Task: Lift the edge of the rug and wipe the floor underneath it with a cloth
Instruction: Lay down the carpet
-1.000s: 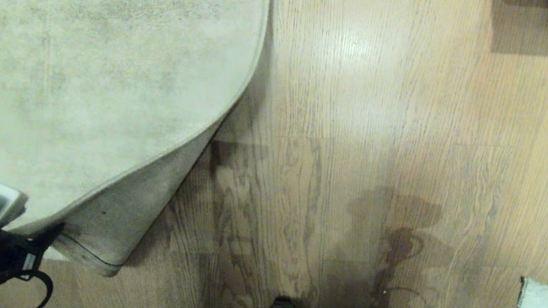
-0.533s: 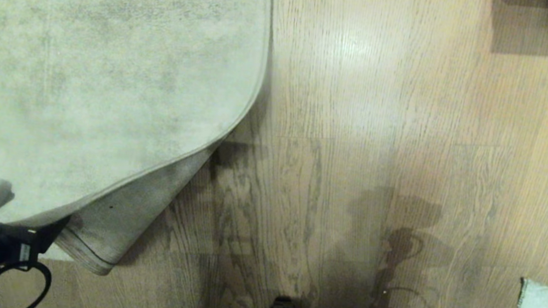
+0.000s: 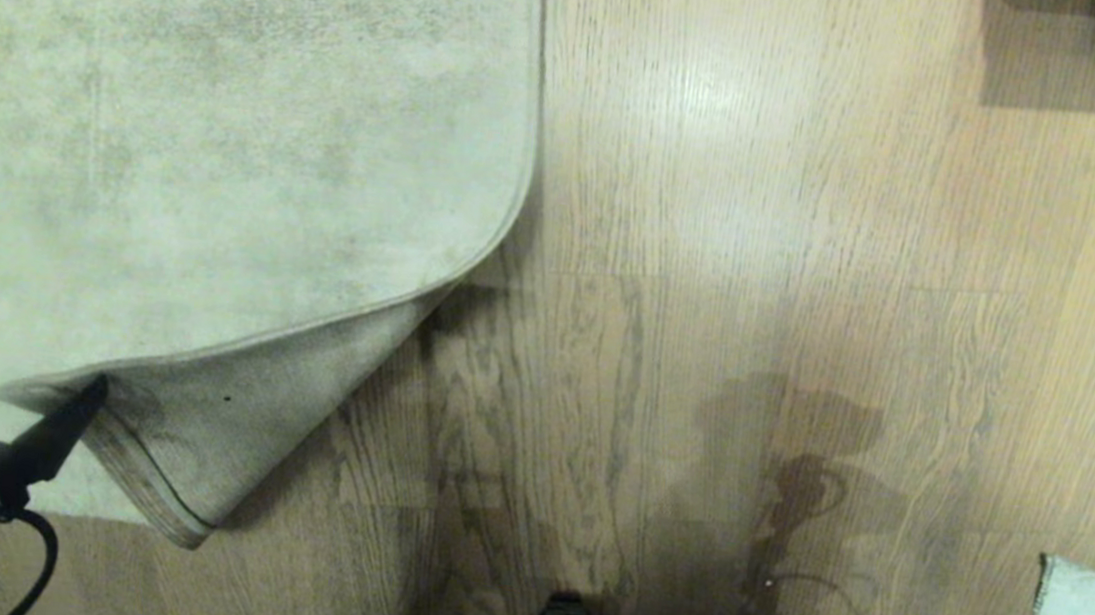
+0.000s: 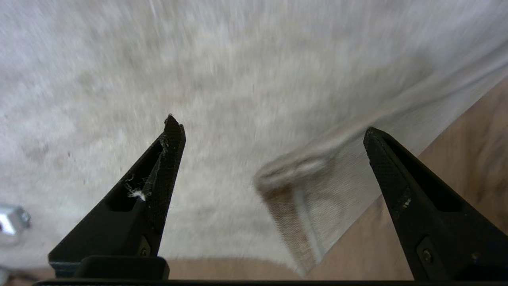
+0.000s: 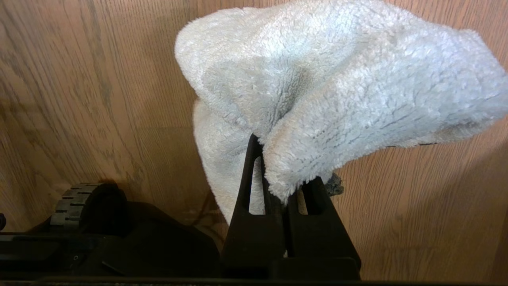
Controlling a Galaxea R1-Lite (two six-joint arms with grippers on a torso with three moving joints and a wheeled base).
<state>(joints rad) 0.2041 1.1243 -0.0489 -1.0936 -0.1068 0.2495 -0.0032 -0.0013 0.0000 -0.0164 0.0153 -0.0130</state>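
Your left claw (image 4: 274, 131) stands spread wide at the rug edge (image 3: 192, 454), gripping nothing; that corner lies folded with its tan backing showing, so floor (image 3: 708, 313) beneath is exposed. Your right claw (image 5: 283, 186) pinches the cloth (image 5: 337, 87), held ready above bare floor.

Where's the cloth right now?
The cloth is pinched in the right gripper above bare floor; the head view shows it at the lower right edge.
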